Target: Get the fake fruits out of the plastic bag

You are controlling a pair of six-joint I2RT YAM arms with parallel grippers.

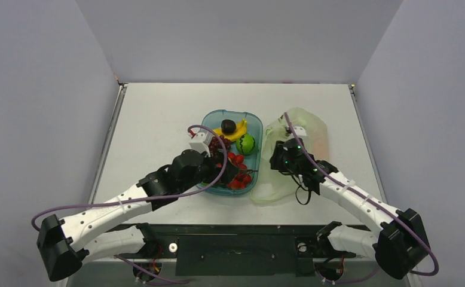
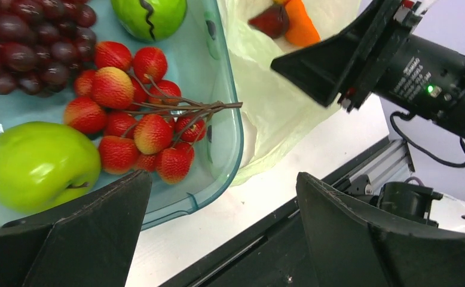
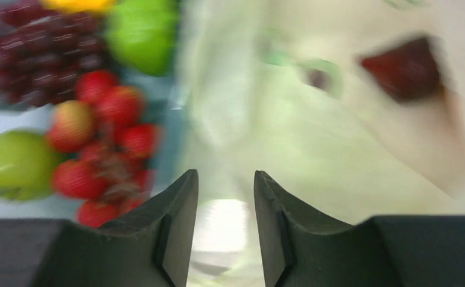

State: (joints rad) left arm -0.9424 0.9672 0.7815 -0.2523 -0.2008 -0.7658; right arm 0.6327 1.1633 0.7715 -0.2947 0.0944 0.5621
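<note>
The left gripper hung over the near end of the clear teal tray, its jaws spread wide with nothing between them. Below it in the tray lay the red berry cluster, with a green apple just beside it and a dark grape bunch behind. Farther back in the tray were a green striped fruit, a yellow banana bunch and a dark plum. The pale-green plastic bag lay on the table, touching the tray's right side. An orange fruit and a dark red fruit showed through it. The right gripper was over the bag, jaws only narrowly apart. That view was blurred, so whether they pinched the film could not be told.
</note>
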